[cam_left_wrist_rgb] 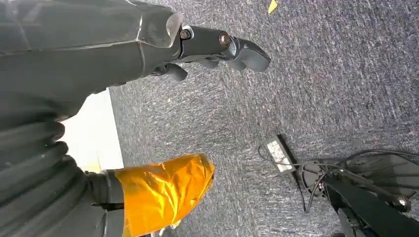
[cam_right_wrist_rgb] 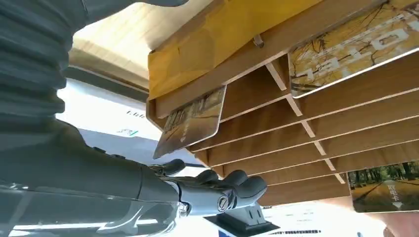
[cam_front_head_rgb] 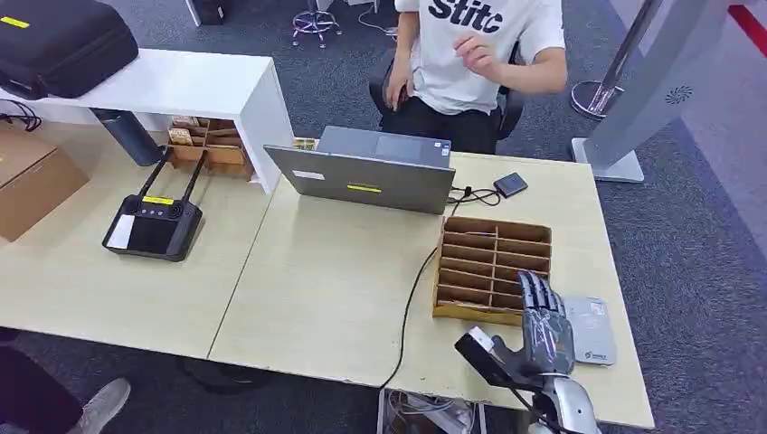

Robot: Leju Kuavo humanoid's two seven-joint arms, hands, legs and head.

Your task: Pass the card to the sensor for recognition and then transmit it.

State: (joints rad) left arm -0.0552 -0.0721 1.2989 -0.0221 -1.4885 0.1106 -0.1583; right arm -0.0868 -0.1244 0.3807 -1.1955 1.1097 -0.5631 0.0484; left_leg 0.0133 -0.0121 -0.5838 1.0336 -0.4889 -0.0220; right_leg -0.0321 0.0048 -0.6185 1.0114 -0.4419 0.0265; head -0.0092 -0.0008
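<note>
— From the head view, what's the right hand [cam_front_head_rgb: 545,327] doing?
— Fingers spread, holding nothing, over the wooden rack [cam_front_head_rgb: 493,268], the sensor [cam_front_head_rgb: 592,330] just beside.
— Left wrist view?
— Left hand [cam_left_wrist_rgb: 217,48] hangs over carpet, loosely curled, empty.
— Right wrist view?
— A card [cam_right_wrist_rgb: 190,121] juts from its slot. I'd pinch that free edge squarely.

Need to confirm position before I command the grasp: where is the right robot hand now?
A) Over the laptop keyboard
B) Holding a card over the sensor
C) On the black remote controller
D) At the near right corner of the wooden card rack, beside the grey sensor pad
D: in the head view the right robot hand sits at the wooden card rack, beside the grey sensor pad, holding no card.
</note>
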